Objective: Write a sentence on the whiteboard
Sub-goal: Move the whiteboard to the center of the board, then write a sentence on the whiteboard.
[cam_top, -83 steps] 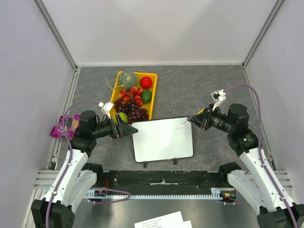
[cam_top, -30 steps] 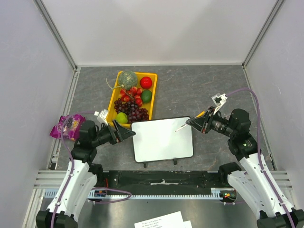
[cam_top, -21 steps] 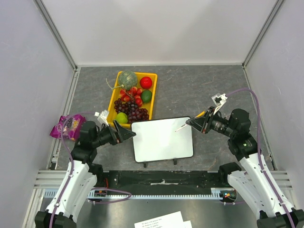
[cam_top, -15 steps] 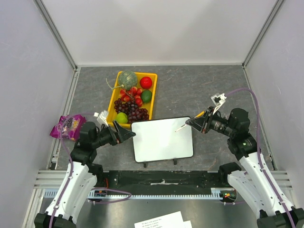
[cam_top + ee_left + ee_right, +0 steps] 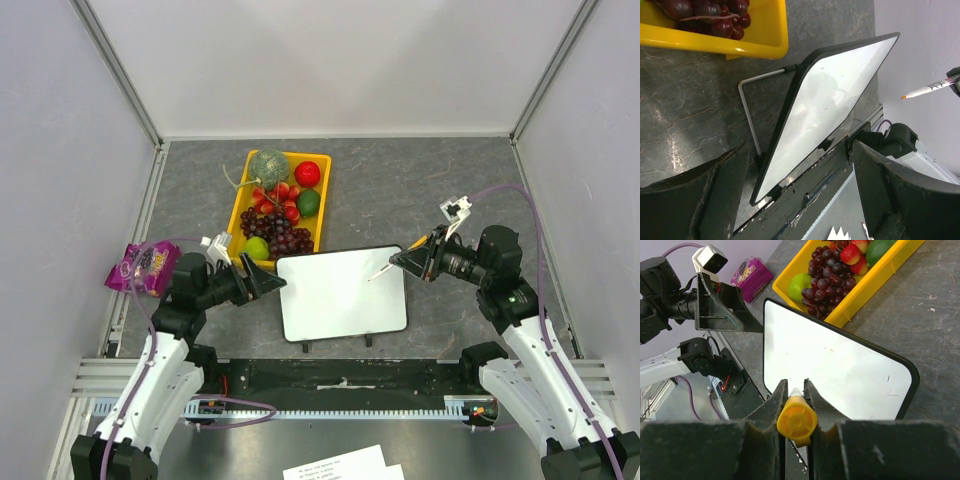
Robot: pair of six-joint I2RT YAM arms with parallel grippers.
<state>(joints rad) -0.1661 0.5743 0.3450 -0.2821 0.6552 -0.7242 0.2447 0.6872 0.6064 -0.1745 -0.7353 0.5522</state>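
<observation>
The whiteboard (image 5: 342,293) stands tilted on its wire prop near the table's front, and its glossy face (image 5: 830,110) is blank; no sentence shows on it. My left gripper (image 5: 272,283) is open at the board's left edge, with the board's lower left corner (image 5: 762,192) well below the wide fingers and untouched. My right gripper (image 5: 405,259) is shut on a marker (image 5: 796,420) with an orange end. The marker tip (image 5: 371,277) hangs over the board's upper right area (image 5: 840,370), well off the surface.
A yellow tray (image 5: 326,205) of grapes, strawberries, limes and other fruit sits just behind the board's left corner. A purple snack packet (image 5: 140,265) lies at the left wall. Printed paper sheets (image 5: 340,465) lie below the arm bases. Walls close in on three sides.
The left arm has pulled back and lowered a little, keeping its open jaws at the board's left edge. The right gripper has barely moved with the marker.
</observation>
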